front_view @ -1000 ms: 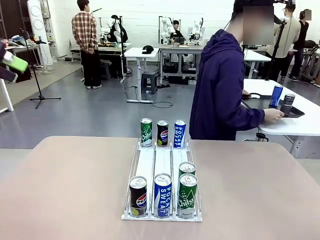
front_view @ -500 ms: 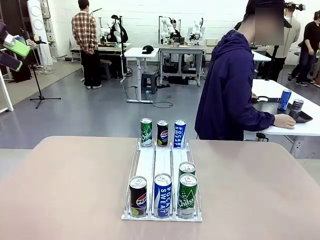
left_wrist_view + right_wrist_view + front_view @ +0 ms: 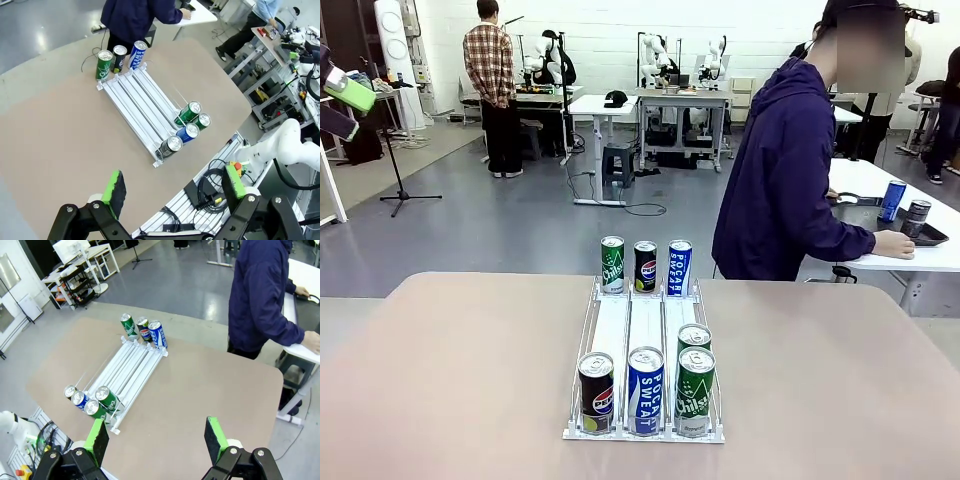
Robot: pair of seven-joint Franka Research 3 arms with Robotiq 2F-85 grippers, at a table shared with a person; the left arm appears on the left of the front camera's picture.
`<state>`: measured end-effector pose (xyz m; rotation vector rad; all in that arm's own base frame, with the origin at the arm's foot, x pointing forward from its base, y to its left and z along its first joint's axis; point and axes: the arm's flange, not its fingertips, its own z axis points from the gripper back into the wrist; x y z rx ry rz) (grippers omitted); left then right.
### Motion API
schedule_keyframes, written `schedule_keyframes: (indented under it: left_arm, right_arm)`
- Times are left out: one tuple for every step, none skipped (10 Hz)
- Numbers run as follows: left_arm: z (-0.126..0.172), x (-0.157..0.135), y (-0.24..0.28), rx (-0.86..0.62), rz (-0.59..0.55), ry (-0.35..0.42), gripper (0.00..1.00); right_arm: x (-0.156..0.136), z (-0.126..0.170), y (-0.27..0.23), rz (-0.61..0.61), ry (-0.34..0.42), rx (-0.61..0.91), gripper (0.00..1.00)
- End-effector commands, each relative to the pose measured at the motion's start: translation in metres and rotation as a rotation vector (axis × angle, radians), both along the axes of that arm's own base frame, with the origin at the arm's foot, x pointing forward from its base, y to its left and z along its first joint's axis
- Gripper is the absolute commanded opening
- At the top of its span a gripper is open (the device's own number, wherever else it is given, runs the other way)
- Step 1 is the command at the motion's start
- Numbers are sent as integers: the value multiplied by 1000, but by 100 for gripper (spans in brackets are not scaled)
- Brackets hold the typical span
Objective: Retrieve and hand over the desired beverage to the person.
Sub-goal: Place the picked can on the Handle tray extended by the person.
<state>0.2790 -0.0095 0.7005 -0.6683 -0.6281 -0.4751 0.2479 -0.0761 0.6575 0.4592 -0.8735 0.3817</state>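
A white rack (image 3: 645,330) with three lanes sits mid-table (image 3: 460,380), long axis running near to far. Far end holds three upright cans: green can (image 3: 612,265) on the left, black can (image 3: 645,266) in the middle, blue can (image 3: 679,267) on the right. Near end: black Pepsi can (image 3: 596,392) in the left lane, blue Pocari Sweat can (image 3: 645,390) in the middle lane, two green cans (image 3: 694,390) one behind the other in the right lane, touching or nearly so.

The person (image 3: 790,180) in a dark hooded jacket stands past the far right corner of the table, turned away to the right, one hand (image 3: 894,243) resting on a white side table (image 3: 910,255) next to a dark tray (image 3: 930,236). A blue can (image 3: 892,200) and a dark can (image 3: 916,217) stand there, by or on the tray, cannot tell which.

Left gripper (image 3: 172,187) hangs high above the near edge of the table, fingers (image 3: 115,186) spread wide, nothing between them. Right gripper (image 3: 156,434) also high over the table, fingers (image 3: 214,436) spread wide, holding nothing. Both are well apart from the rack.

Another person in a plaid shirt (image 3: 488,85) stands far back on the left, facing away.
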Motion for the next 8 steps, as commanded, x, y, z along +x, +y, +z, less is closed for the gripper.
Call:
schedule_keyframes:
  left_arm:
    - [-1, -2, 0, -11, -22, -11, 100]
    - [-1, -2, 0, -11, -22, -11, 100]
    - [-1, -2, 0, -11, -22, -11, 100]
    - [-1, -2, 0, -11, -22, -11, 100]
    - [-1, -2, 0, -11, -22, -11, 100]
    - [-1, -2, 0, -11, -22, -11, 100]
    - [-1, -2, 0, -11, -22, -11, 100]
    - [-1, -2, 0, -11, -22, -11, 100]
  right_arm:
    - [2, -1, 2, 21, -3, 14, 100]
    - [2, -1, 2, 21, -3, 14, 100]
    - [2, -1, 2, 21, -3, 14, 100]
    - [2, -1, 2, 21, -3, 14, 100]
    - [2, -1, 2, 21, -3, 14, 100]
    - [2, -1, 2, 21, -3, 14, 100]
    - [2, -1, 2, 21, -3, 14, 100]
    - [2, -1, 2, 21, -3, 14, 100]
